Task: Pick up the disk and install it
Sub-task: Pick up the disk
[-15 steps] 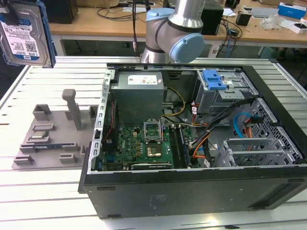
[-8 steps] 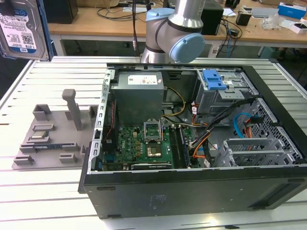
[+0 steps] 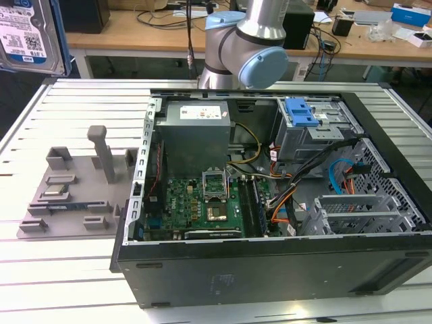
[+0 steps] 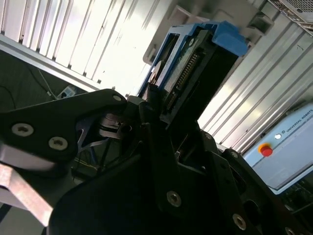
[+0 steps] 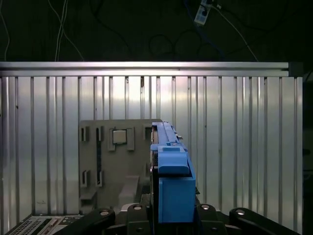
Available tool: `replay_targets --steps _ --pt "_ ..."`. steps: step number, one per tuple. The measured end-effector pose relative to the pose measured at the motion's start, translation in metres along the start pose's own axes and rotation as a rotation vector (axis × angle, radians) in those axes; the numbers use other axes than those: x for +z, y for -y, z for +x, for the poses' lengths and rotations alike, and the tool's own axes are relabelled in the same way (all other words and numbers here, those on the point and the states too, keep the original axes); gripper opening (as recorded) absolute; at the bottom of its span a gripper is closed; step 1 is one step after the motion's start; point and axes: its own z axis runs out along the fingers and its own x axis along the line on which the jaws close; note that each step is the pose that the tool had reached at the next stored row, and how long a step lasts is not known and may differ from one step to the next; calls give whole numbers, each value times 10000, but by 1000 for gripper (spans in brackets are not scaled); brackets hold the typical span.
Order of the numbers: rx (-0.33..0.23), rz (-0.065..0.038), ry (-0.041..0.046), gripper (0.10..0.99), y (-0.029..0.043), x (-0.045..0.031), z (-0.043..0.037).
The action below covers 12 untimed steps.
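Aloft, fingers (image 4: 154, 132) grip disk (image 5: 171, 188) edgewise, unobstructed.

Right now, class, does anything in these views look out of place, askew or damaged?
Nothing looks damaged or spilled. Only the disk is out of any slot: the hand grips it on edge above the slatted table, apart from the open computer case.

one disk (image 3: 25, 32), one computer case (image 3: 270, 277) (open), one tray (image 3: 79, 194)
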Motion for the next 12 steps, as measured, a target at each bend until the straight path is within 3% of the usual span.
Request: replay_targets --steps 9,12 --pt "0 0 0 365 -2 -200 -1" --pt "0 1 1 365 -3 -304 -2"
